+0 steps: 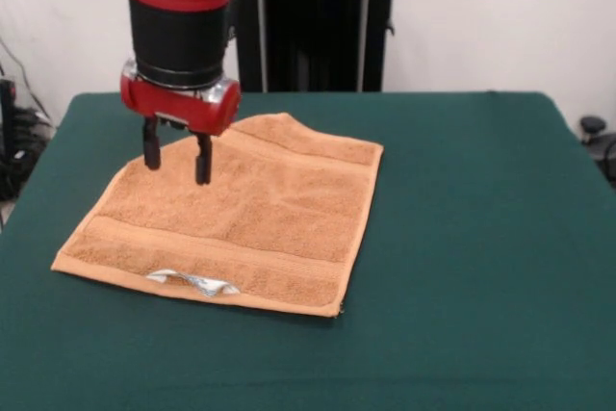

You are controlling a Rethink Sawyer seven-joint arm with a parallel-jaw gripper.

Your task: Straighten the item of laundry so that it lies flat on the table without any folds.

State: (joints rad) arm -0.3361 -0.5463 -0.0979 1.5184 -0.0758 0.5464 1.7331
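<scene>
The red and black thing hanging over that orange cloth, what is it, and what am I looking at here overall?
That is a robot arm, red and black, coming down from above. At its end is its hand: two short black fingers, spread apart and holding nothing. This single picture is taken from across the table, facing the robot. On the large table covered in dark green felt-like fabric lies a small orange-tan terry towel with woven border bands. It is mostly spread out, though its far corner looks folded or rumpled. A small white tag pokes out at its near edge. The hand hangs over the towel's far left part.
</scene>
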